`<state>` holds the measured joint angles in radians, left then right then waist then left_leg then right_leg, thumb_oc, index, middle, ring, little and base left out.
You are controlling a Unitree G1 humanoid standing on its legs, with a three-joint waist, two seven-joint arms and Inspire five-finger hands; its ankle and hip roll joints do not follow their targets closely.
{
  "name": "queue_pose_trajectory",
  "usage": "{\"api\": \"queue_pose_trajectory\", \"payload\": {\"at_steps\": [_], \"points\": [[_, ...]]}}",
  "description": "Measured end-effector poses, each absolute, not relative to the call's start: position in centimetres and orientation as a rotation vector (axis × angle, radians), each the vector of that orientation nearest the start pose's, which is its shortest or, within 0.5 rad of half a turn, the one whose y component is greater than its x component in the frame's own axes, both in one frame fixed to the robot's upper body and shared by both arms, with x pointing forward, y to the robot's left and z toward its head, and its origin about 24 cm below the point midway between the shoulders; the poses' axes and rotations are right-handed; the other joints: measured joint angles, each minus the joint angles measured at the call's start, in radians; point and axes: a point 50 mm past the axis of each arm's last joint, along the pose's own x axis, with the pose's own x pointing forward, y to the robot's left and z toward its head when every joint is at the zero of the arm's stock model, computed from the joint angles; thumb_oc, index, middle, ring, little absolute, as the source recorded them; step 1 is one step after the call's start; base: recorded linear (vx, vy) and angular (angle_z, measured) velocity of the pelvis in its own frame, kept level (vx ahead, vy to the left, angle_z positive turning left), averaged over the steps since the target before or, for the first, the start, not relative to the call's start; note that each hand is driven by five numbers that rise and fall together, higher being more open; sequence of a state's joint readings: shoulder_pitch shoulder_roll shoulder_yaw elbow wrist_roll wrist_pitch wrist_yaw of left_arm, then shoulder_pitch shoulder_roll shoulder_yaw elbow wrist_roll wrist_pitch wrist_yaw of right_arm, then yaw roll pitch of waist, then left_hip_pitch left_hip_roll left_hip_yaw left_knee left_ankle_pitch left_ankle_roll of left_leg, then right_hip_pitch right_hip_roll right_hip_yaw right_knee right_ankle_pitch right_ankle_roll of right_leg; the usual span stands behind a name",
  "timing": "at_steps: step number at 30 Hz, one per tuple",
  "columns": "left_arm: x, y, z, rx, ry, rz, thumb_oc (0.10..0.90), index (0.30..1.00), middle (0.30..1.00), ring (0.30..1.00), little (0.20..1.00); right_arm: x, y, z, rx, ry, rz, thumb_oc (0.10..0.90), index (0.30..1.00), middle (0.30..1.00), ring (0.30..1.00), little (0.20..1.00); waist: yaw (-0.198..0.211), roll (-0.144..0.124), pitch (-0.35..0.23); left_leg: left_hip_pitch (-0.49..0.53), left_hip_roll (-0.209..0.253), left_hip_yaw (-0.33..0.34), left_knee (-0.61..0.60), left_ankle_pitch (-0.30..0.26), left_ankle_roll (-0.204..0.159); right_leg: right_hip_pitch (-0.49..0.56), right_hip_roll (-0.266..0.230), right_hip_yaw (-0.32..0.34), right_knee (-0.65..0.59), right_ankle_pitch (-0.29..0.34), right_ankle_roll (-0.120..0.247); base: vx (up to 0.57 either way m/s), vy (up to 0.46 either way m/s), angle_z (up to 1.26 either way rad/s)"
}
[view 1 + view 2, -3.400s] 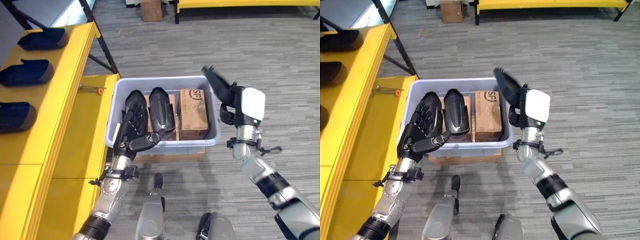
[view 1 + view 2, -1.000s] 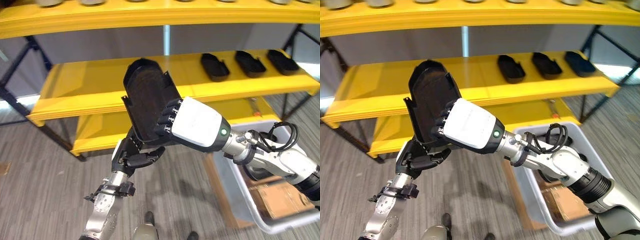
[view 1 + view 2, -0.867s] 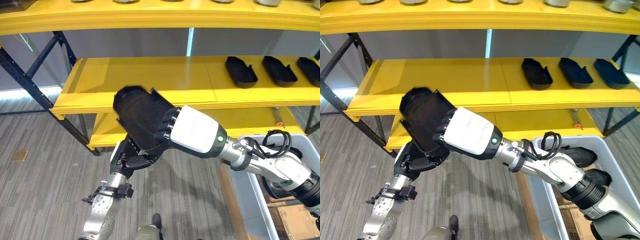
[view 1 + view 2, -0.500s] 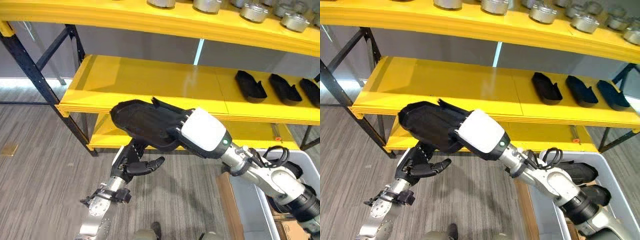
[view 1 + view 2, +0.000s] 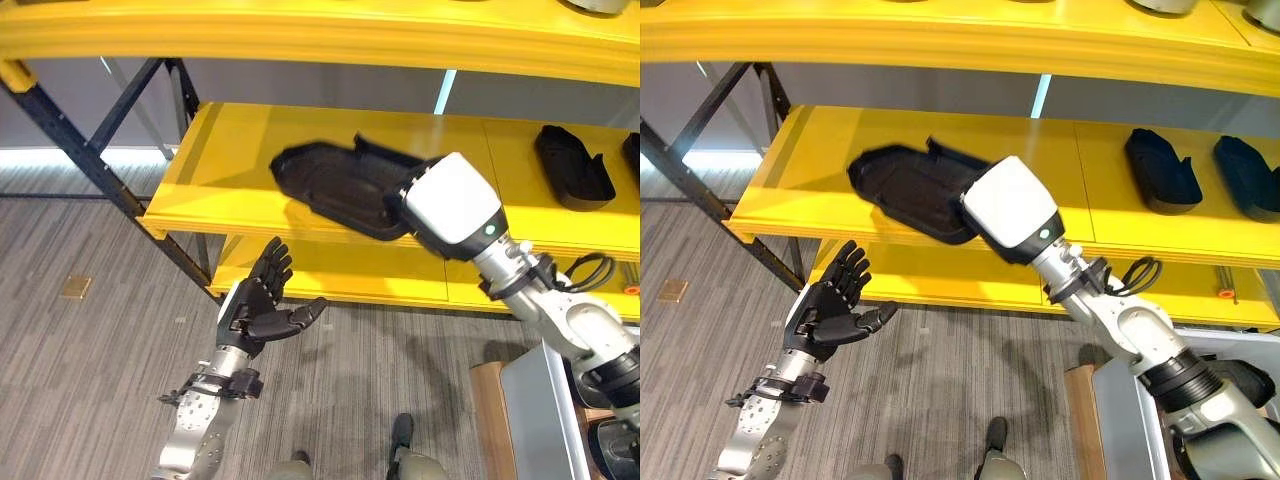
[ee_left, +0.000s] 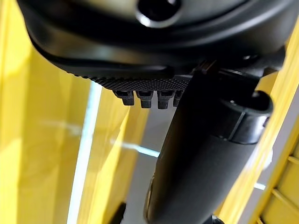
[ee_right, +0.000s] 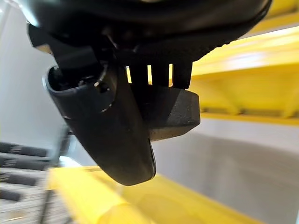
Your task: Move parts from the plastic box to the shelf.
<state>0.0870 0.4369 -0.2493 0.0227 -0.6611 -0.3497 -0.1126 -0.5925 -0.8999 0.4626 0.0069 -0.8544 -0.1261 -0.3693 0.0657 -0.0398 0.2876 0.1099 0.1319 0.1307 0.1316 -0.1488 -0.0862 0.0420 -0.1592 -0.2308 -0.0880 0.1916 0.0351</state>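
My right hand (image 5: pixel 455 205) is shut on a long black tray-shaped part (image 5: pixel 335 185) and holds it nearly flat just above the middle yellow shelf (image 5: pixel 230 150), hollow side up. In the right wrist view its fingers (image 7: pixel 156 70) and thumb (image 7: pixel 110 130) clamp the part's edge (image 7: pixel 175 112). My left hand (image 5: pixel 262 310) hangs lower, in front of the bottom shelf (image 5: pixel 940 275), open and empty with fingers spread. The grey plastic box (image 5: pixel 535 410) stands on the floor at the lower right.
More black parts (image 5: pixel 1160 168) lie further right on the middle shelf. The top shelf (image 5: pixel 940 40) overhangs closely and carries metal pieces (image 5: pixel 1160 5). A black diagonal frame brace (image 5: pixel 60 120) stands at the left. An orange-tipped tool (image 5: pixel 1225 294) lies on the bottom shelf.
The camera has shifted. My right hand has carried the black part from in front of the shelf up over the middle shelf. My left hand has come away below it and stayed open.
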Motion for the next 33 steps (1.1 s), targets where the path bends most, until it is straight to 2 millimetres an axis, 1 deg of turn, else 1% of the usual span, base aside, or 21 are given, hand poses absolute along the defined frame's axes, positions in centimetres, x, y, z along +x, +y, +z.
{"api": "queue_pose_trajectory", "payload": {"at_steps": [1, 2, 3, 4, 5, 10, 15, 17, 18, 21, 24, 26, 27, 29, 30, 31, 32, 33], "points": [[22.8, 18.0, 4.7, -0.252, -0.134, -0.267, 0.900, 1.000, 1.000, 1.000, 1.000, 31.1, -17.7, 20.7, -1.686, -0.912, -0.024, 0.400, 0.300, 0.300, 0.300, 0.300, -0.006, 0.015, -0.009, 0.008, 0.022, 0.004, -0.109, 0.053, 0.010, 0.007, 0.023, -0.009, 0.002, -0.017, 0.004, 0.07, -0.054, 0.00], [22.7, 17.7, 4.7, -0.258, -0.135, -0.278, 0.900, 1.000, 1.000, 1.000, 1.000, 31.5, -18.0, 21.1, -1.696, -0.898, -0.050, 0.400, 0.300, 0.300, 0.300, 0.300, -0.006, 0.044, -0.016, 0.003, 0.052, -0.002, -0.151, 0.136, 0.013, 0.013, 0.055, -0.007, 0.001, -0.035, 0.009, 0.09, -0.054, -0.25], [22.7, 17.6, 4.6, -0.260, -0.130, -0.276, 0.900, 1.000, 1.000, 1.000, 1.000, 31.7, -18.0, 20.8, -1.686, -0.877, -0.062, 0.400, 0.300, 0.300, 0.300, 0.300, -0.006, 0.046, -0.016, 0.018, 0.063, -0.003, -0.153, 0.156, -0.035, 0.020, 0.066, 0.003, 0.001, -0.040, 0.012, 0.07, -0.034, -0.21], [22.8, 17.5, 4.6, -0.261, -0.131, -0.281, 0.900, 1.000, 1.000, 1.000, 1.000, 31.8, -18.3, 20.8, -1.689, -0.860, -0.073, 0.400, 0.300, 0.300, 0.300, 0.300, -0.021, 0.041, -0.018, 0.017, 0.060, -0.003, -0.158, 0.156, -0.036, 0.021, 0.061, -0.002, 0.001, -0.047, 0.017, 0.10, -0.024, -0.08], [22.9, 17.4, 4.6, -0.264, -0.133, -0.285, 0.900, 1.000, 1.000, 1.000, 1.000, 31.9, -18.5, 20.7, -1.691, -0.847, -0.079, 0.400, 0.300, 0.300, 0.300, 0.300, -0.027, 0.038, -0.020, 0.018, 0.059, -0.003, -0.164, 0.157, -0.037, 0.021, 0.057, -0.003, 0.001, -0.049, 0.018, 0.09, -0.015, 0.11], [23.0, 17.5, 4.7, -0.259, -0.133, -0.279, 0.900, 1.000, 1.000, 1.000, 1.000, 32.1, -19.1, 19.8, -1.694, -0.779, -0.104, 0.400, 0.300, 0.300, 0.300, 0.300, -0.033, 0.038, -0.021, 0.034, 0.049, -0.002, -0.178, 0.160, -0.037, 0.029, 0.048, 0.001, 0.001, -0.049, 0.028, 0.08, -0.025, 0.02], [23.0, 18.2, 4.8, -0.233, -0.122, -0.270, 0.900, 1.000, 1.000, 1.000, 1.000, 33.0, -20.0, 16.7, -1.646, -0.604, -0.137, 0.400, 0.300, 0.300, 0.300, 0.300, -0.032, 0.040, -0.022, 0.038, 0.050, 0.002, -0.179, 0.159, -0.035, 0.032, 0.048, 0.002, 0.001, -0.052, 0.032, 0.06, -0.047, 0.00], [23.0, 18.2, 4.7, -0.232, -0.110, -0.269, 0.900, 1.000, 1.000, 1.000, 1.000, 33.0, -20.6, 15.9, -1.637, -0.543, -0.156, 0.400, 0.300, 0.300, 0.300, 0.300, -0.032, 0.043, -0.022, 0.044, 0.050, 0.005, -0.185, 0.159, -0.035, 0.032, 0.048, 0.004, 0.001, -0.052, 0.032, 0.02, -0.087, -0.08], [23.0, 18.2, 4.6, -0.232, -0.105, -0.270, 0.900, 1.000, 1.000, 1.000, 1.000, 33.0, -20.7, 15.9, -1.638, -0.530, -0.164, 0.400, 0.300, 0.300, 0.300, 0.300, -0.032, 0.044, -0.022, 0.046, 0.051, 0.010, -0.185, 0.159, -0.035, 0.032, 0.049, 0.005, 0.001, -0.053, 0.032, 0.02, -0.140, -0.07], [23.0, 18.1, 4.5, -0.232, -0.094, -0.273, 0.900, 1.000, 1.000, 1.000, 1.000, 33.2, -21.3, 15.4, -1.648, -0.493, -0.170, 0.400, 0.300, 0.300, 0.300, 0.300, -0.033, 0.055, -0.029, 0.046, 0.052, 0.013, -0.184, 0.159, -0.034, 0.032, 0.050, 0.006, 0.001, -0.053, 0.032, 0.01, -0.129, -0.02], [23.0, 18.1, 4.5, -0.232, -0.094, -0.274, 0.900, 1.000, 1.000, 1.000, 1.000, 33.3, -21.4, 15.4, -1.648, -0.481, -0.179, 0.400, 0.300, 0.300, 0.300, 0.300, -0.032, 0.076, -0.034, 0.046, 0.056, 0.008, -0.184, 0.159, -0.034, 0.032, 0.054, 0.005, 0.001, -0.054, 0.031, -0.01, -0.167, 0.01], [23.1, 18.1, 4.6, -0.230, -0.096, -0.275, 0.900, 1.000, 1.000, 1.000, 1.000, 33.3, -21.6, 15.3, -1.642, -0.467, -0.183, 0.400, 0.300, 0.300, 0.300, 0.300, -0.033, 0.085, -0.035, 0.034, 0.062, 0.002, -0.167, 0.161, -0.033, 0.025, 0.055, 0.002, 0.018, -0.069, 0.028, -0.01, -0.169, 0.07], [23.1, 18.1, 4.6, -0.232, -0.098, -0.275, 0.900, 1.000, 1.000, 1.000, 1.000, 33.4, -21.8, 15.1, -1.640, -0.452, -0.185, 0.400, 0.300, 0.300, 0.300, 0.300, -0.034, 0.088, -0.035, 0.029, 0.062, 0.001, -0.160, 0.160, -0.026, 0.014, 0.054, -0.001, 0.038, -0.080, 0.025, -0.02, -0.162, 0.07], [23.1, 18.1, 4.6, -0.233, -0.099, -0.275, 0.900, 1.000, 1.000, 1.000, 1.000, 33.6, -22.2, 15.0, -1.648, -0.424, -0.192, 0.400, 0.300, 0.300, 0.300, 0.300, -0.029, 0.100, -0.034, 0.012, 0.067, 0.001, -0.136, 0.158, -0.016, -0.012, 0.053, -0.008, 0.097, -0.115, 0.021, -0.06, -0.184, 0.11], [23.3, 18.1, 4.7, -0.231, -0.100, -0.276, 0.900, 1.000, 1.000, 1.000, 1.000, 33.6, -22.4, 14.9, -1.652, -0.410, -0.202, 0.400, 0.300, 0.300, 0.300, 0.300, -0.018, 0.097, -0.033, -0.042, 0.066, 0.007, -0.045, 0.158, -0.020, -0.063, 0.041, -0.010, 0.189, -0.166, 0.003, -0.06, -0.171, 0.15], [23.5, 18.1, 4.8, -0.228, -0.100, -0.280, 0.900, 1.000, 1.000, 1.000, 1.000, 33.7, -22.6, 14.8, -1.657, -0.398, -0.201, 0.400, 0.300, 0.300, 0.300, 0.300, -0.012, 0.081, -0.031, -0.088, 0.058, 0.006, 0.031, 0.159, -0.019, -0.090, 0.013, -0.009, 0.230, -0.190, -0.004, -0.02, -0.088, 0.17], [23.6, 17.9, 4.7, -0.233, -0.091, -0.283, 0.900, 1.000, 1.000, 1.000, 1.000, 33.8, -22.9, 14.5, -1.663, -0.376, -0.200, 0.400, 0.300, 0.300, 0.300, 0.300, -0.002, 0.085, -0.031, -0.121, 0.061, -0.001, 0.099, 0.161, -0.019, -0.087, 0.009, -0.017, 0.247, -0.202, -0.009, 0.02, 0.012, 0.23], [23.6, 17.7, 4.5, -0.235, -0.085, -0.289, 0.900, 1.000, 1.000, 1.000, 1.000, 33.8, -23.2, 14.3, -1.670, -0.356, -0.200, 0.400, 0.300, 0.300, 0.300, 0.300, 0.004, 0.096, -0.031, -0.139, 0.065, -0.011, 0.143, 0.164, -0.018, -0.078, 0.010, -0.021, 0.252, -0.209, -0.014, 0.07, 0.143, 0.29]]}}
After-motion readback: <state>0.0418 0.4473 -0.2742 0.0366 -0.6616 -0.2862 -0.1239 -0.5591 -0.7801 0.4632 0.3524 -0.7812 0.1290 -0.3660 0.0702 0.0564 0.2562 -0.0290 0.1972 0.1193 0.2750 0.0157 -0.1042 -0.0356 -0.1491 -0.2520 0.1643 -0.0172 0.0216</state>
